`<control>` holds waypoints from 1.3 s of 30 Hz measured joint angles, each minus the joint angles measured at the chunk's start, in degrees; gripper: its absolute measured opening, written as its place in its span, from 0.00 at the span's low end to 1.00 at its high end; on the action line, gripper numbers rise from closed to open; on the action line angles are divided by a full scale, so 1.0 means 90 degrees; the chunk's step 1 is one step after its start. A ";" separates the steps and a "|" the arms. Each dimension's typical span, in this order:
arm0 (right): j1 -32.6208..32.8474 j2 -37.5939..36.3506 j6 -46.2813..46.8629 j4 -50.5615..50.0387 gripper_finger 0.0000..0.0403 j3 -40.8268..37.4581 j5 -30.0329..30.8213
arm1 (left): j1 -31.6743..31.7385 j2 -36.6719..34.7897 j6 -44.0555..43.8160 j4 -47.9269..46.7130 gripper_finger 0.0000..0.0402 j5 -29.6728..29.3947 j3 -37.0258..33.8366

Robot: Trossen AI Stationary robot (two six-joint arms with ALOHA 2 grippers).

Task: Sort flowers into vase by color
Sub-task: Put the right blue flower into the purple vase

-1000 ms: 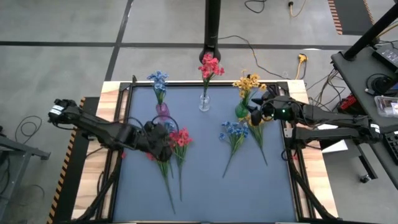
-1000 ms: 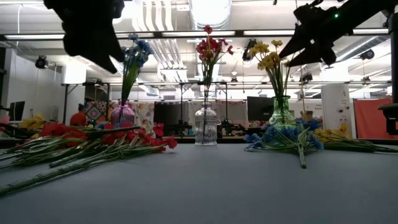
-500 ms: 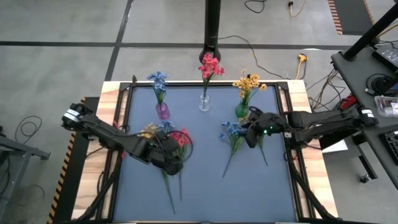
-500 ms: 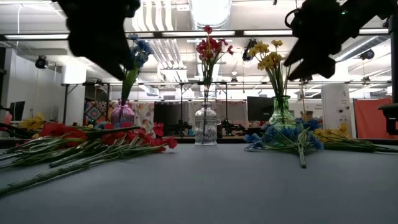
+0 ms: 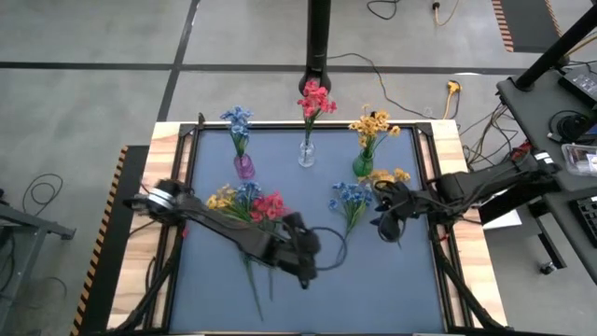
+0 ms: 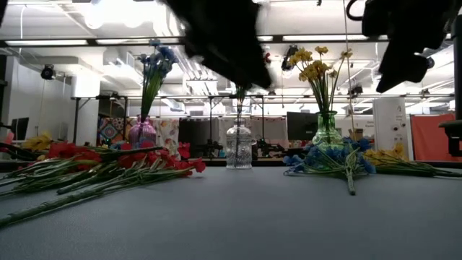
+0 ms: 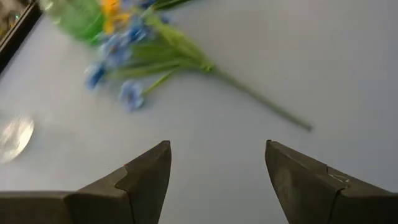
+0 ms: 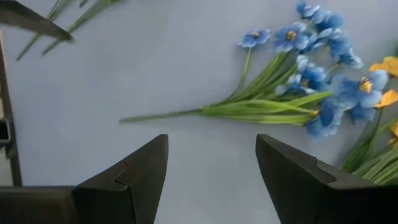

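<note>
Three vases stand along the far side: a purple vase [image 5: 243, 166] with a blue sprig, a clear vase [image 5: 307, 154] with red, and a green vase [image 5: 363, 165] with yellow. A loose pile of yellow, blue and red sprigs [image 5: 250, 203] lies on the mat at left. A blue sprig [image 5: 350, 201] and a yellow sprig [image 5: 387, 177] lie at right. My left gripper [image 5: 310, 254] hovers open over the mat's middle, with the blue sprig [image 7: 155, 56] ahead of it. My right gripper [image 5: 384, 227] hovers open just right of the blue sprig [image 8: 292, 93].
The blue-grey mat [image 5: 308, 299] is bare along its near half, apart from the pile's long stems [image 5: 252, 280]. A black frame [image 5: 184, 187] edges the mat on the wooden table. A dark post [image 5: 319, 37] stands beyond the far edge. Both arms hang high in the low view.
My left gripper has swept from above the left flower pile toward the right and the near edge, out to the mat's middle, uncovering the pile. My right gripper has moved from beside the green vase toward the near edge, past the loose yellow sprig. The flowers have stayed put.
</note>
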 joint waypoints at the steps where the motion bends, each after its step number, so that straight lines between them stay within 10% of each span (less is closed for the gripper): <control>1: 0.0052 0.0000 0.0002 -0.0002 0.58 0.0012 0.0000 | 0.0049 0.0246 0.0195 0.0102 0.60 -0.0002 0.0188; 15: 0.0166 0.0000 -0.0010 0.0008 0.58 0.0026 0.0222 | 0.0698 0.2397 0.0277 0.0570 0.60 -0.0001 0.2204; 39: 0.0166 0.0000 -0.0018 0.0011 0.59 0.0019 0.0386 | 0.0953 0.2500 -0.0309 0.1548 0.36 0.0713 0.1555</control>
